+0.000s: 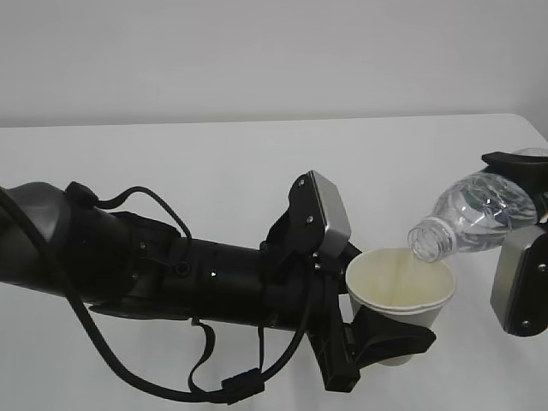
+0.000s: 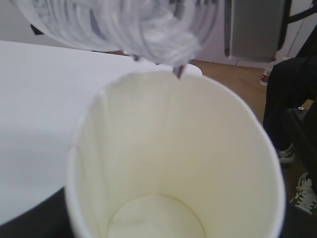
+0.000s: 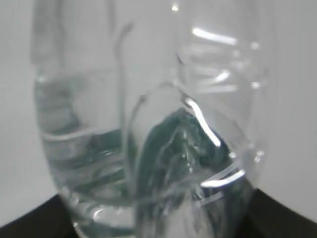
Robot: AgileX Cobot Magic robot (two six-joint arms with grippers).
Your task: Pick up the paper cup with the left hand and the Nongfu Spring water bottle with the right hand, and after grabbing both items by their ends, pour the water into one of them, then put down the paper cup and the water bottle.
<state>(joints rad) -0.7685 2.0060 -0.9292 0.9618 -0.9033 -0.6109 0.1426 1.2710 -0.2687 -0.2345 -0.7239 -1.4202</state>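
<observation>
The white paper cup (image 1: 401, 289) is held off the table, upright, with my left gripper (image 1: 390, 312) shut on its lower body; one black finger (image 1: 390, 341) shows under it. In the left wrist view the cup (image 2: 173, 163) fills the frame, its cream inside visible down to the bottom. The clear Nongfu Spring water bottle (image 1: 476, 212) lies tilted, with its open mouth (image 1: 425, 242) over the cup's far rim. My right gripper (image 1: 522, 218) is shut on the bottle's base end. Water (image 3: 89, 148) sits inside the bottle (image 3: 148, 124). Whether water is flowing into the cup I cannot tell.
The white table (image 1: 214, 171) lies under both arms, its right edge near my right gripper. My bulky black left arm (image 1: 154, 274) with looping cables covers the front left. Beyond the table edge, a seated person's leg and shoes (image 2: 290, 153) stand on a wooden floor.
</observation>
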